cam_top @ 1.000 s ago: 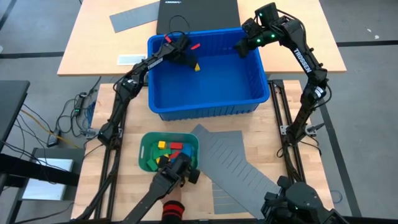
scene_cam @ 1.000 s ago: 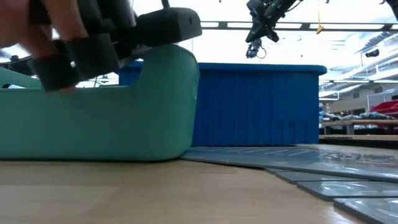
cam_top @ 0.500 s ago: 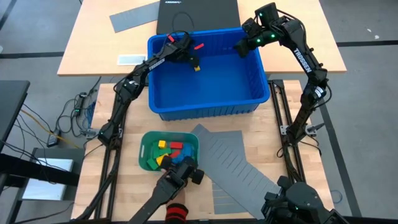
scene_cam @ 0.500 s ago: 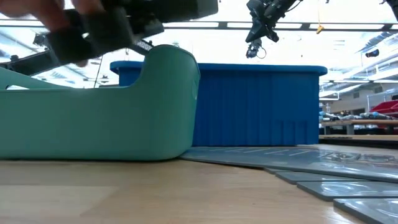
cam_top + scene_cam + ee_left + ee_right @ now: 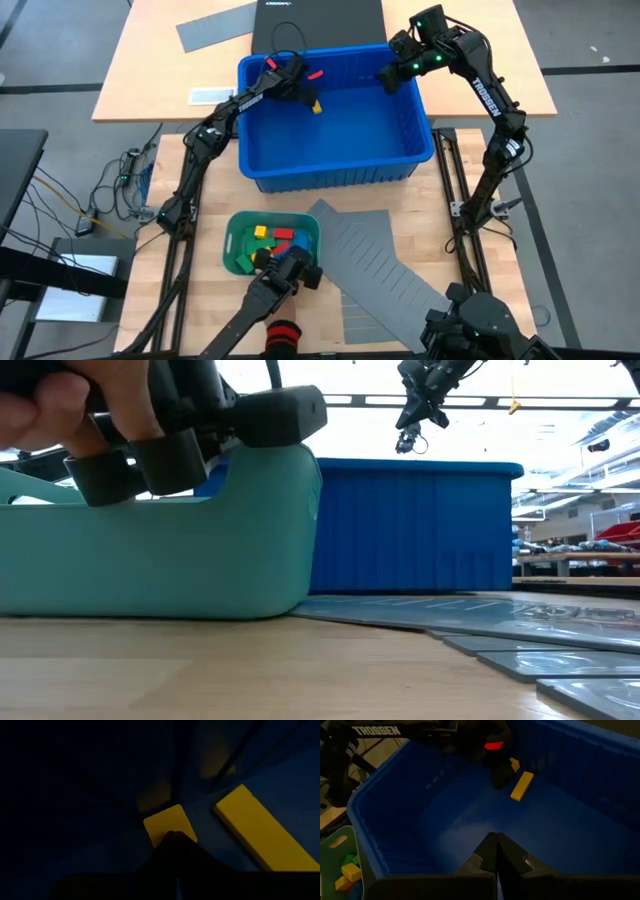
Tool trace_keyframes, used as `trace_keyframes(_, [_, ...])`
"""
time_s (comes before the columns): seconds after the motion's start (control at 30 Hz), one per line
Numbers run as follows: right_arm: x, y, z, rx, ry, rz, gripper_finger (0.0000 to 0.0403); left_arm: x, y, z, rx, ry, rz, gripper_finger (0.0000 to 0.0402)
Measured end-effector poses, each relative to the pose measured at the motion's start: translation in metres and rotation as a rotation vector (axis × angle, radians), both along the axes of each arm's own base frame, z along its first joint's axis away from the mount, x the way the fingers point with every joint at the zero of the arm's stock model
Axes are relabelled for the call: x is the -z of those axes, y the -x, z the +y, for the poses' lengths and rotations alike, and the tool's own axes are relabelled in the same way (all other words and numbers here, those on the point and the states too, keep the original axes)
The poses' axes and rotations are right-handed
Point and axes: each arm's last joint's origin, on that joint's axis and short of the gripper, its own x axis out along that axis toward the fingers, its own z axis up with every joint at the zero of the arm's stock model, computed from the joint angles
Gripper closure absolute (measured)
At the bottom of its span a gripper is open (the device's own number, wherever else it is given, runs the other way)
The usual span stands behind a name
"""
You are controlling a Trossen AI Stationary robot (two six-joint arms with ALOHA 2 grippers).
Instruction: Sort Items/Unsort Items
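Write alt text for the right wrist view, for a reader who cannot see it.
The right claw, shut, hangs over a deep blue bin whose floor holds one long yellow block. Across the bin, the left claw reaches down near a smaller yellow block. Outside the bin, a green tray holds more coloured blocks.

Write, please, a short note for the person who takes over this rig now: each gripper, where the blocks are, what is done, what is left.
Left gripper: shut, low inside the blue bin at its far left corner, close to two yellow blocks; whether it holds one I cannot tell.
Right gripper: shut, empty, above the bin's far right rim.
Green tray: holds red, yellow, green and blue blocks. A person's hand and a dark tool are at its near edge.
Grey divider sheet: lies flat beside the tray.
Done: two yellow blocks in the bin.
Left: the blocks in the tray.
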Motion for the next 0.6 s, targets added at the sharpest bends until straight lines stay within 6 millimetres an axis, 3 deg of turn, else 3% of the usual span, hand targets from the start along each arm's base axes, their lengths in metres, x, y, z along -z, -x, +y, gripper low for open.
trace_keyframes(0.3, [0.000,0.000,0.000,-0.003,0.009,0.003,0.0401,0.000,-0.003,-0.003,0.037,0.015,0.004,0.0401])
trace_keyframes(0.6, [0.000,0.000,0.000,-0.008,0.015,0.005,0.0401,0.009,-0.020,-0.027,0.169,0.149,0.016,0.0401])
